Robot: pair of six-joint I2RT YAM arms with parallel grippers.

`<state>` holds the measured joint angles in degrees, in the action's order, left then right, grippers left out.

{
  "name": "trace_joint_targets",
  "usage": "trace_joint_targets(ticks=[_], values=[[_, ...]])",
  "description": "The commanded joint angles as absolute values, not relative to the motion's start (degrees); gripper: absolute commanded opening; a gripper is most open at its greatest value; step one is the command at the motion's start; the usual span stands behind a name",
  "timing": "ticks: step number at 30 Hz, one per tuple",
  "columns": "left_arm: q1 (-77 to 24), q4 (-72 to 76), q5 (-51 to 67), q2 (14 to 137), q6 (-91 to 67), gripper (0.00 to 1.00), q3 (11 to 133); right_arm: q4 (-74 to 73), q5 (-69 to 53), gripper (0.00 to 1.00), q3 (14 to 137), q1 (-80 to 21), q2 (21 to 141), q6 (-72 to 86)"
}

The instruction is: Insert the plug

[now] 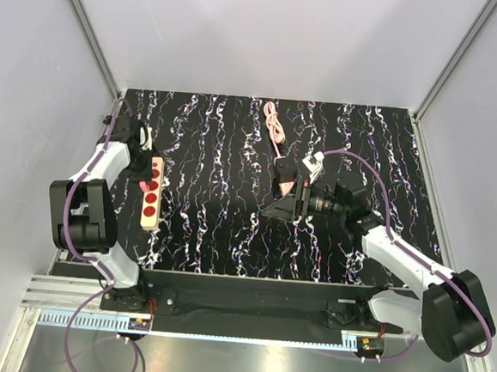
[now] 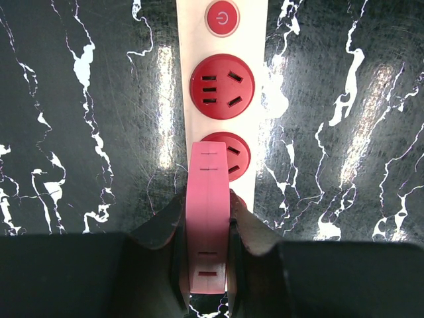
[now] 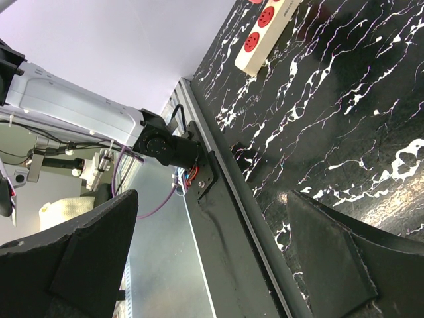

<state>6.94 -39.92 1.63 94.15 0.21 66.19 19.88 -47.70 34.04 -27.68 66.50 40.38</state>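
Note:
My left gripper [image 2: 207, 209] is shut on the plug [image 2: 208, 199], a pink blocky piece with small slots on its side. It hangs over the beige strip [image 2: 189, 40], covering part of the middle red socket [image 2: 237, 156]. The socket beyond [image 2: 222, 86] and the round red button [image 2: 222, 18] are uncovered. In the top view the left gripper [image 1: 141, 145] is at the far end of the strip [image 1: 150, 197], at the table's left. My right gripper [image 1: 284, 196] hovers open mid-table, and nothing is between its fingers [image 3: 99, 245].
A coiled pink cord [image 1: 275, 126] lies at the back centre and runs toward the right gripper. In the right wrist view the table's near rail [image 3: 232, 218] and the left arm's base [image 3: 169, 146] show, with the beige strip [image 3: 262, 36] far off.

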Motion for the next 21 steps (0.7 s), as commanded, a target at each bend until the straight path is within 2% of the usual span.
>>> trace_joint_targets(ticks=[1,21], values=[[7.29,-37.09,3.16,95.98,0.70,0.00,64.86,22.85,-49.22,1.00,34.01,-27.51,66.97,40.25],[7.21,-40.43,5.10,100.99,0.18,0.00,67.24,23.73,-49.48,1.00,33.84,-27.51,68.12,40.69]])
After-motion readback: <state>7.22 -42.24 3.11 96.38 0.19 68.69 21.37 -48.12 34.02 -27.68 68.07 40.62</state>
